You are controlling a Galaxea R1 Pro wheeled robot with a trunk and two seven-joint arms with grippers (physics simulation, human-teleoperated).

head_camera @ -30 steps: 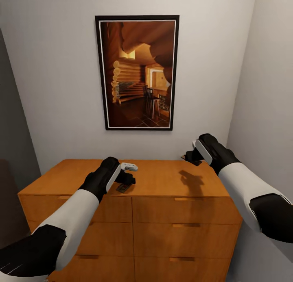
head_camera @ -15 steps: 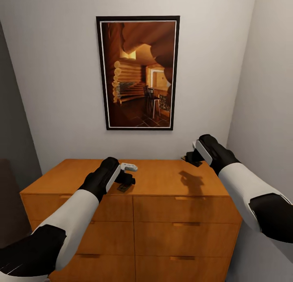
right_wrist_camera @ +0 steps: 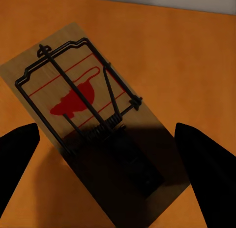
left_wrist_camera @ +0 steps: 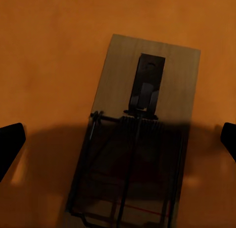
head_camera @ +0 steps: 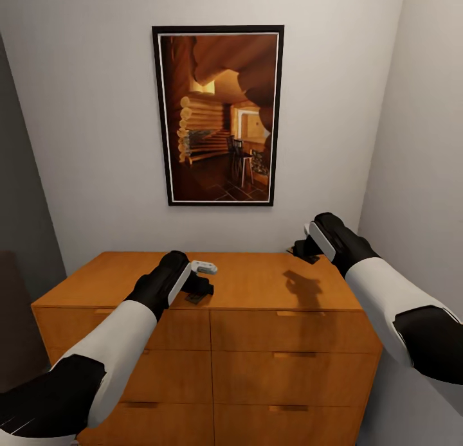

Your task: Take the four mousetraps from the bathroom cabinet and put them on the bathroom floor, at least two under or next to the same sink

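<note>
Two mousetraps lie on top of the orange-brown cabinet (head_camera: pixel 257 285). One mousetrap (head_camera: pixel 195 297) sits near the front edge, directly below my left gripper (head_camera: pixel 200 285). In the left wrist view this mousetrap (left_wrist_camera: pixel 142 90) lies between the two dark fingertips (left_wrist_camera: pixel 10 144), which stand wide apart and hold nothing. My right gripper (head_camera: pixel 301 248) hovers over the back right of the cabinet top. In its wrist view a second mousetrap (right_wrist_camera: pixel 83 100) with a red mouse print lies between the spread fingers (right_wrist_camera: pixel 206 164). That gripper is open too.
A large framed picture (head_camera: pixel 218 115) of a log interior hangs on the pale wall behind the cabinet. A wall (head_camera: pixel 424 144) closes in on the right side. The drawer fronts (head_camera: pixel 283 362) with slot handles face me, all shut.
My left gripper has sunk a little toward the mousetrap below it. The view shifted very slightly. The right arm has stayed still.
</note>
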